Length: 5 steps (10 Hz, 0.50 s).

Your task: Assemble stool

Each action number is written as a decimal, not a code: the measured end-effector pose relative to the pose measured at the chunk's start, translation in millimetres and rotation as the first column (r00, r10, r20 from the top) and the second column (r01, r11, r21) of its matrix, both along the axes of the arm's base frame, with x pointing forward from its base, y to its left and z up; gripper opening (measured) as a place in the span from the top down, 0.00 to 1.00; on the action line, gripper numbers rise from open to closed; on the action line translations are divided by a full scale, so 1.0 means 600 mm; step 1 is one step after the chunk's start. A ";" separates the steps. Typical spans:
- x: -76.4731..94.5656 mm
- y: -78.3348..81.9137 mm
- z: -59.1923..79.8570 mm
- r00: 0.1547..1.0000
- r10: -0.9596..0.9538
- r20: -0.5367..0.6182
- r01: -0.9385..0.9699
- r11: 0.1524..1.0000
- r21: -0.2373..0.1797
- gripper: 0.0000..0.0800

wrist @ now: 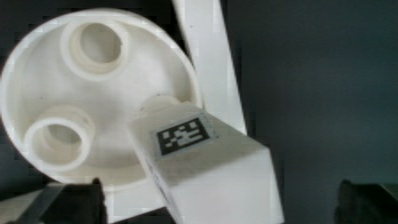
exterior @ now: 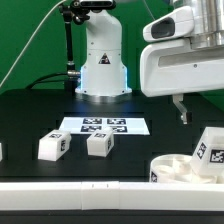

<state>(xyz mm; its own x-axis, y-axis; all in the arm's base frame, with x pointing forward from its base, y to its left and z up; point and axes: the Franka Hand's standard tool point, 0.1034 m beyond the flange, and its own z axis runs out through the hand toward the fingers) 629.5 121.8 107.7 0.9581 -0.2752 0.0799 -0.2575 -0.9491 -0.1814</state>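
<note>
The round white seat [exterior: 176, 168] lies at the exterior view's lower right, against the border rail. One white tagged leg [exterior: 211, 148] stands on it. In the wrist view the seat [wrist: 80, 95] shows two open sockets, and the leg [wrist: 205, 150] rises from it toward the camera. Two more tagged legs [exterior: 52, 146] [exterior: 99, 143] lie loose on the black table. My gripper [exterior: 182, 112] hangs above the seat, apart from the leg. In the wrist view the gripper [wrist: 217, 205] is open wide, its dark fingertips [wrist: 71, 203] on either side of the leg's near end without touching it.
The marker board [exterior: 103, 125] lies flat in front of the robot base [exterior: 102, 70]. The long white border rail [exterior: 90, 190] runs along the near edge and also shows in the wrist view [wrist: 201, 45]. A small white piece [exterior: 2, 151] is at the exterior view's left edge.
</note>
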 end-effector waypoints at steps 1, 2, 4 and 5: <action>0.000 0.000 0.000 0.999 0.033 0.005 -0.033 0.999 -0.005 0.19; 0.000 -0.002 -0.001 0.993 0.119 0.017 -0.119 0.993 -0.019 0.19; 0.000 -0.004 -0.002 0.973 0.231 0.028 -0.230 0.972 -0.045 0.19; 0.000 -0.002 -0.003 0.910 0.413 0.035 -0.408 0.908 -0.095 0.19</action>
<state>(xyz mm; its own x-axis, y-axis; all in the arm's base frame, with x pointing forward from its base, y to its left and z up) 629.7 120.4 105.8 0.9786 0.1515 0.1390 0.1660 -0.9811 -0.0997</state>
